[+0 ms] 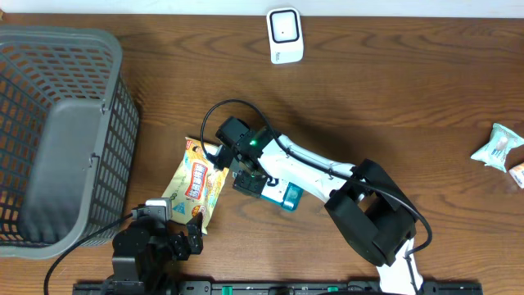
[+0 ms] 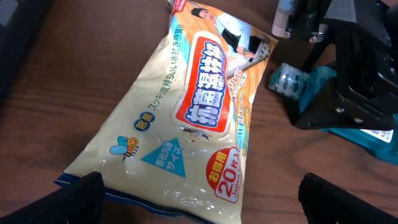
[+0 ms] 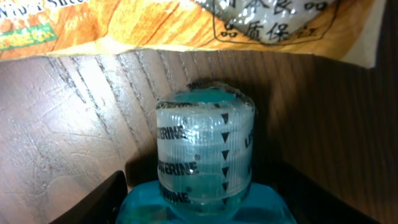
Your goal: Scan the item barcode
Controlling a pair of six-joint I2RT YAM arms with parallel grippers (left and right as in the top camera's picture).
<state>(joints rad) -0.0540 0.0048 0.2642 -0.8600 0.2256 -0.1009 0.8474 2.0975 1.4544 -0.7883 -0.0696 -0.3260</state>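
"TERINE" on bottle cap (image 3: pixel 205 149), "20" on pack (image 2: pixel 186 124)

A mock shop checkout: grey basket (image 1: pixel 119 131), white scanner (image 1: pixel 285 35), wipes pack (image 1: pixel 195 182) on wooden table (image 1: pixel 409 98).

Brown wood table (image 1: pixel 393 98) is carrying a grey basket (image 1: pixel 57 131) at 9 o'clock, white scanner (image 1: pixel 285 34) at 12, wipes pkt (image 1: pixel 195 184) and teal bottle (image 1: pixel 291 197) lying near ctr, small snack pkts (image 1: pixel 499 147) at 3.

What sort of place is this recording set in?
Likely a mock checkout bench: a grey shopping basket, a white scanner-like device, and packaged goods, a wipes pack and a mouthwash bottle.
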